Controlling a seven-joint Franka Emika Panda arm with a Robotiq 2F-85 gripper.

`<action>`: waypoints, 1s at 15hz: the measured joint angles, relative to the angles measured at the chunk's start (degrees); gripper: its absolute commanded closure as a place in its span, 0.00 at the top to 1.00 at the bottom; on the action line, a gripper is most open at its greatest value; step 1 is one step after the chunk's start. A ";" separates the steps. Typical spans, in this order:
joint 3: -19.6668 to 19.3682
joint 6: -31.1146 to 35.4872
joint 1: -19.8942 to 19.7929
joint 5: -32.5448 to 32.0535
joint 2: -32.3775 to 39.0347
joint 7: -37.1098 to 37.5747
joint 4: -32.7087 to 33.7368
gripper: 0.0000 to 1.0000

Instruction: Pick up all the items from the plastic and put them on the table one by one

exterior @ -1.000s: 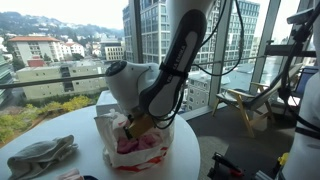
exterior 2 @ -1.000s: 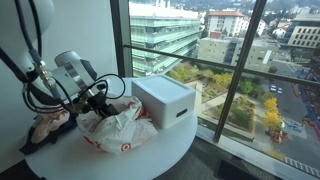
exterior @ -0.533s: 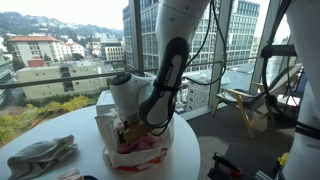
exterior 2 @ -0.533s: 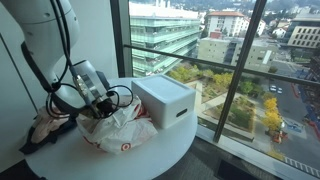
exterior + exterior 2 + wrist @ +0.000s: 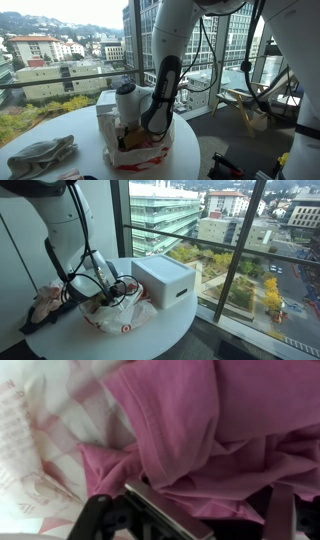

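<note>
A white plastic bag (image 5: 150, 152) with red print stands open on the round white table (image 5: 62, 126); it also shows in an exterior view (image 5: 122, 314). Pink cloth (image 5: 190, 420) fills the bag and the wrist view, and a little of it shows at the bag's mouth (image 5: 137, 146). My gripper (image 5: 128, 134) is down inside the bag's mouth, also seen in an exterior view (image 5: 102, 290). In the wrist view the gripper (image 5: 215, 520) is open, its fingers apart with folds of the pink cloth between them. The fingertips are hidden by the bag in both exterior views.
A white box (image 5: 166, 280) stands on the table right beside the bag, towards the window. A crumpled pile of cloth (image 5: 40, 156) lies on the table on the other side (image 5: 45, 305). The table's edge is close to the bag. Glass windows surround the table.
The arm has come down and the gripper has sunk deeper into the bag's mouth. The bag, the box and the cloth pile have stayed in place.
</note>
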 measured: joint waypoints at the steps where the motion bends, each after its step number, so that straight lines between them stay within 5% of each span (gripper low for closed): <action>1: -0.01 0.48 0.02 -0.28 0.14 0.00 0.22 0.52; 8: -1.82 -0.18 3.49 -4.89 -1.71 1.88 0.58 0.01; 15: -2.86 -19.19 10.48 -7.67 -16.88 4.27 -1.75 0.04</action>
